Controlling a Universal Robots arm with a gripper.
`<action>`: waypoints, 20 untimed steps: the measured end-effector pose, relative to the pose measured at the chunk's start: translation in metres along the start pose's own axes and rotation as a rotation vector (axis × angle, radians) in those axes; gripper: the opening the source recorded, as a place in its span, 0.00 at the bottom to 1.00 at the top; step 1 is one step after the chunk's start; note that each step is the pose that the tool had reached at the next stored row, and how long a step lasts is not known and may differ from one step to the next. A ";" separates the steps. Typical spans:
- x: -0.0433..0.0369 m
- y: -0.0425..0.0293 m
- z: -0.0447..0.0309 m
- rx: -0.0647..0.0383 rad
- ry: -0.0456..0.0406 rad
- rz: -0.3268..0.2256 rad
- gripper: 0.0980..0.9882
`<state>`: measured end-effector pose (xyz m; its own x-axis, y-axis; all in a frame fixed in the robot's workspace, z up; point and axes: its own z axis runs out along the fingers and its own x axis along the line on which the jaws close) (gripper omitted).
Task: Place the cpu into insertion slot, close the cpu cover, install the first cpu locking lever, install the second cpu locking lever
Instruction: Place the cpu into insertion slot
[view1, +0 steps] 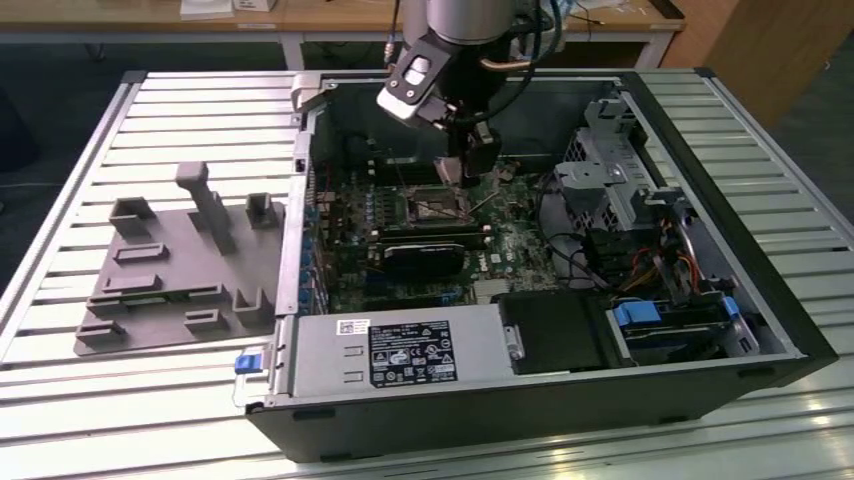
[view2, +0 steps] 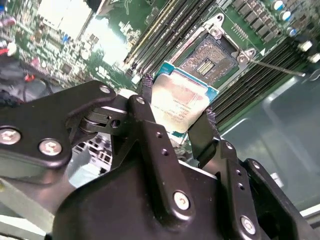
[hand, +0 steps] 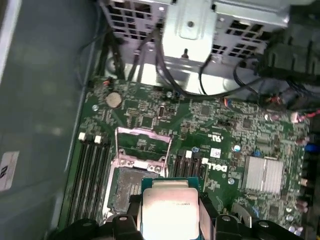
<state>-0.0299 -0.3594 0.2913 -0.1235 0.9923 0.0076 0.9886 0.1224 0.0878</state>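
Note:
My gripper (view2: 177, 107) is shut on the cpu (view2: 184, 95), a pale silvery square chip pinched by its edges between the two black fingers. I hold it above the green board, a short way off the insertion slot (view2: 207, 59), which lies bare with its dark centre showing. In the first wrist view the cpu (hand: 169, 204) sits in the gripper (hand: 170, 216) beside the slot (hand: 127, 187). The cpu cover (hand: 143, 144) is swung open beyond the slot. A thin locking lever (view2: 275, 66) sticks out by the slot. In the exterior view the gripper (view1: 474, 178) hangs inside the case just over the slot (view1: 434, 208).
The open computer case (view1: 747, 250) walls in the board. A black block (view1: 427, 252) lies near the slot and a silver drive cage (view1: 621, 170) with cables stands on the exterior view's right. A grey fixture (view1: 174, 270) rests on the slatted table.

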 end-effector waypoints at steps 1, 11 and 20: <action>0.0000 -0.0001 0.0011 0.000 -0.0015 0.017 0.49; 0.0079 -0.0082 0.0134 -0.001 -0.0078 0.089 0.49; 0.0223 -0.0105 0.0266 -0.001 -0.0095 0.108 0.49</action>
<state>-0.0408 -0.3381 0.2641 -0.0158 0.9998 0.0076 0.9960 0.0151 0.0878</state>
